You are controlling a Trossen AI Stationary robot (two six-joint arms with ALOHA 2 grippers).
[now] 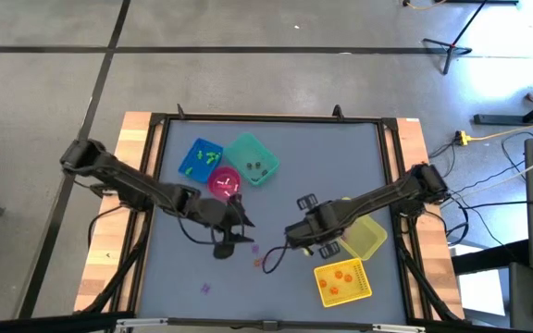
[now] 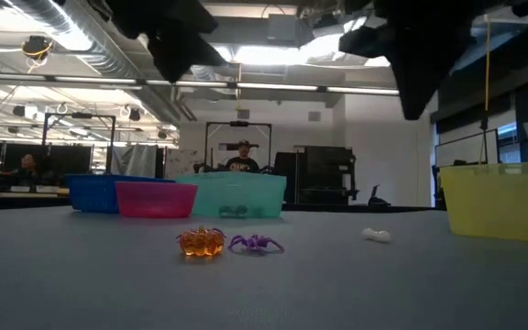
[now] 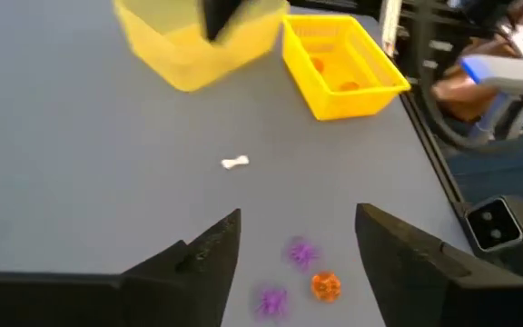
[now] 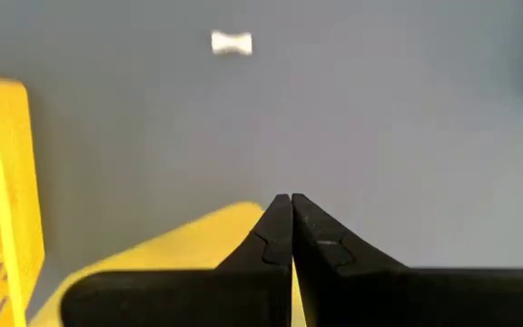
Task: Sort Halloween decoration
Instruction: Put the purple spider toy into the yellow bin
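Note:
Tiny Halloween trinkets lie loose on the grey table: two purple ones (image 3: 300, 252) (image 3: 271, 300), an orange one (image 3: 325, 286) and a white bone-shaped one (image 3: 235, 163). My left gripper (image 3: 298, 218) hangs open above the table near the purple and orange trinkets, tilted downward and touching nothing. In the high view it is at mid-table (image 1: 244, 222). My right gripper (image 4: 291, 198) is shut with nothing visible between its fingers. It points down over the edge of a pale yellow bin (image 4: 198, 245), a short way from the white trinket (image 4: 231, 43).
Blue (image 1: 200, 159), teal (image 1: 253, 159) and pink (image 1: 224, 181) bins stand together at the far middle, with small trinkets inside. Two yellow bins (image 1: 364, 236) (image 1: 342, 282) sit at the near right; the nearer one holds orange trinkets. Another purple trinket (image 1: 205, 288) lies near the front edge.

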